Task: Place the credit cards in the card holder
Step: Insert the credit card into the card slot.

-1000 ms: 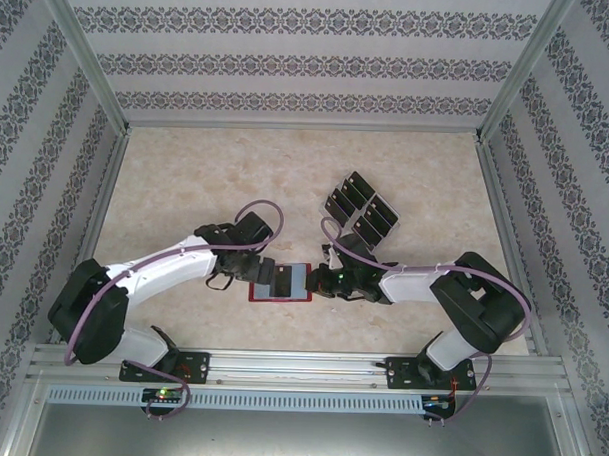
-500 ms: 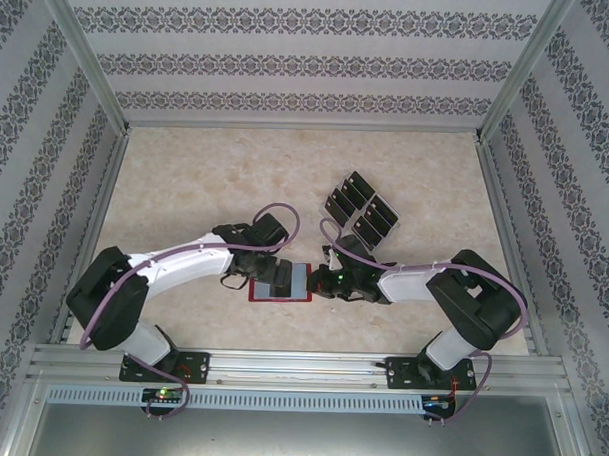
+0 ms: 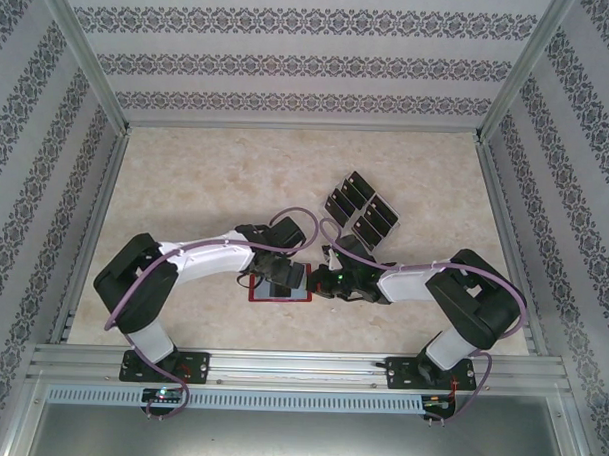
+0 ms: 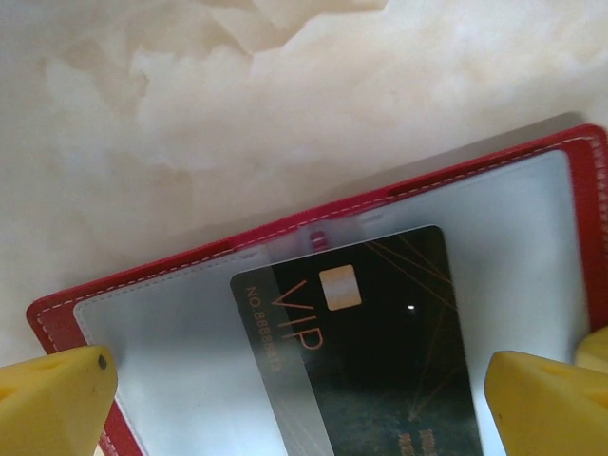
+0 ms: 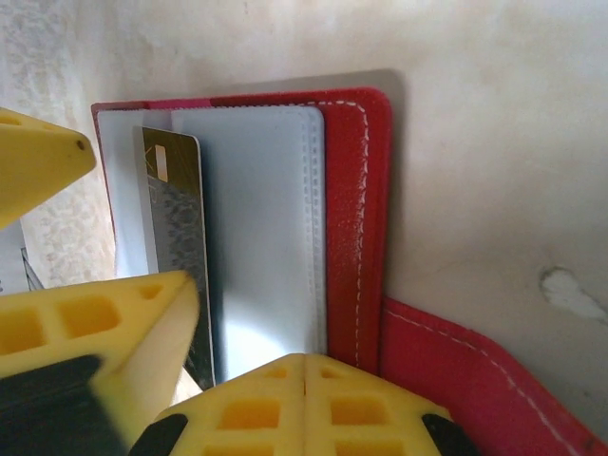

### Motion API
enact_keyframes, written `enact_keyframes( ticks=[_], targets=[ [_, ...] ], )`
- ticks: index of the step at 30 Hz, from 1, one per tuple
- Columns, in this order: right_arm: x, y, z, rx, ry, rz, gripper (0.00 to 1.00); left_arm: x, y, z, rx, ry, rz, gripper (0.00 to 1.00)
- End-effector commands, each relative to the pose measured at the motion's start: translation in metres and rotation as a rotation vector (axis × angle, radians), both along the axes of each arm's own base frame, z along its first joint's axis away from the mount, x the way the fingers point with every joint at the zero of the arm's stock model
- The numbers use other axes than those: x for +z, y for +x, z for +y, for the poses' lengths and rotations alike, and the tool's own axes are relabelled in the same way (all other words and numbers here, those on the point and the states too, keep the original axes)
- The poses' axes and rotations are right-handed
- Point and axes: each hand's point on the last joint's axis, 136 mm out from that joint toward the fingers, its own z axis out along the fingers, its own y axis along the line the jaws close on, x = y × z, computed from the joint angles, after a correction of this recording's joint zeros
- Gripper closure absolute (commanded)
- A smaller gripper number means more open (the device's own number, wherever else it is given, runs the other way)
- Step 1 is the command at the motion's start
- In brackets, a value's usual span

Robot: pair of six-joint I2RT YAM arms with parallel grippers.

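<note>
One pale, stone-look table (image 3: 186,184) | left gripper (image 4: 299,366) wide open over small red leather-like wallet (image 4: 190,271), which lies open at front middle | right gripper (image 5: 199,323) at wallet's edge, can't tell if pinching | thin black VIP card (image 4: 370,332) partly inside grey clear pocket | more thin black cards (image 3: 362,210) bunched behind, apart.

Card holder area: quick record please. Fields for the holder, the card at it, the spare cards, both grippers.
card holder: red, lying open on the table
card: black, VIP print, one side under the clear pocket, the rest uncovered
loose cards: black cluster on the table, beyond the holder
left gripper: open, fingers either side of the card
right gripper: at the holder's edge, fingers close together; grip unclear
</note>
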Motion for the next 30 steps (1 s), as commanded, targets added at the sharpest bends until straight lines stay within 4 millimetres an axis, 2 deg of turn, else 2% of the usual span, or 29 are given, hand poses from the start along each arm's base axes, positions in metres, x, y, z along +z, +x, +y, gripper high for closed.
enact_keyframes(
  ticks=[1,6,17,30],
  targets=[
    [-0.015,-0.002,-0.008,-0.011,-0.050,0.010,0.99,-0.002,0.004,-0.005,-0.014,0.014,-0.018,0.00],
    [-0.016,-0.002,-0.009,-0.012,-0.054,0.012,1.00,-0.009,0.002,-0.001,-0.013,0.039,-0.008,0.00],
    [-0.019,-0.003,-0.012,-0.016,-0.069,0.018,1.00,-0.013,-0.013,0.034,0.022,0.131,0.002,0.00],
    [-0.020,-0.002,-0.013,-0.017,-0.075,0.021,1.00,-0.013,-0.018,0.060,0.062,0.162,-0.002,0.00]
  ],
)
